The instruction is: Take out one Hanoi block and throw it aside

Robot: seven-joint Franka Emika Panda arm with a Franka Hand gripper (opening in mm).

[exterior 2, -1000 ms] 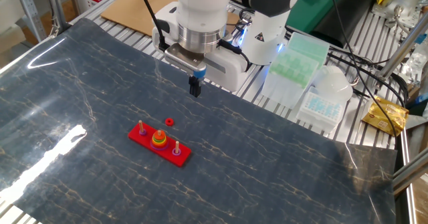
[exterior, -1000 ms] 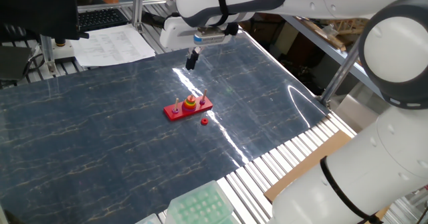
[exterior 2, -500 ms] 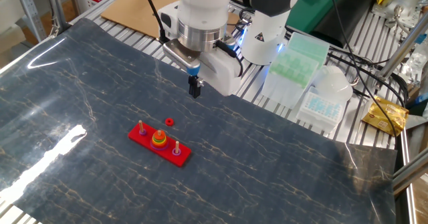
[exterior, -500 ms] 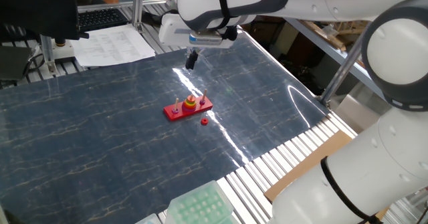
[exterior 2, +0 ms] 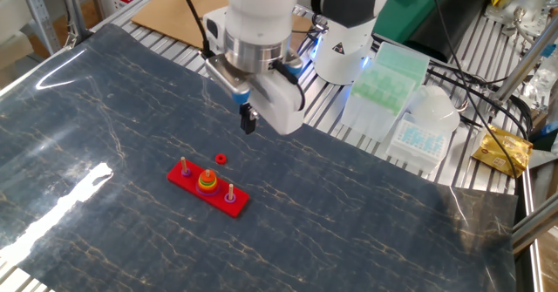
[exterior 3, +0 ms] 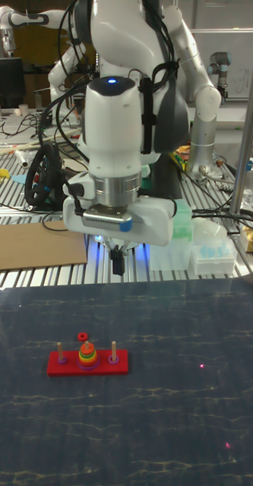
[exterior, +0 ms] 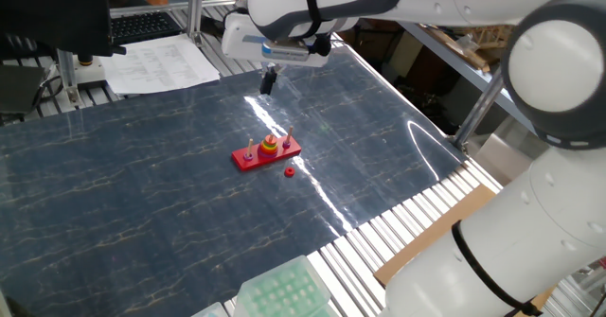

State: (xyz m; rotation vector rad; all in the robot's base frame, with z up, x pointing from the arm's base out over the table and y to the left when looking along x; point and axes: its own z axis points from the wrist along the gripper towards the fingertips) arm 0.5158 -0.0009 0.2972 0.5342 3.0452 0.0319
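Note:
The red pegged base (exterior: 256, 160) (exterior 2: 218, 194) (exterior 3: 69, 368) lies mid-table. On its middle peg sits a stack of green and yellow discs, topped by the small reddish-orange Hanoi block (exterior: 270, 145) (exterior 2: 207, 177) (exterior 3: 86, 347). A purer red small disc (exterior: 288, 172) (exterior 2: 221, 159) (exterior 3: 82, 336) lies flat on the mat just beside the base. My gripper (exterior: 267, 82) (exterior 2: 248, 122) (exterior 3: 118, 285) hangs in the air behind the base, well above the mat. Its dark fingers are pressed together with nothing between them.
A green pipette-tip rack (exterior: 284, 293) (exterior 2: 384, 74) and white boxes (exterior 3: 213, 262) stand off the mat. Papers (exterior: 161, 61) and a cardboard sheet (exterior 2: 174, 9) (exterior 3: 27, 254) lie beyond the mat's edges. The robot's own white body (exterior: 530, 213) stands on the table beside the mat.
The wrist has rotated and the gripper has drifted slightly sideways, staying high behind the base. The discs and base have not moved.

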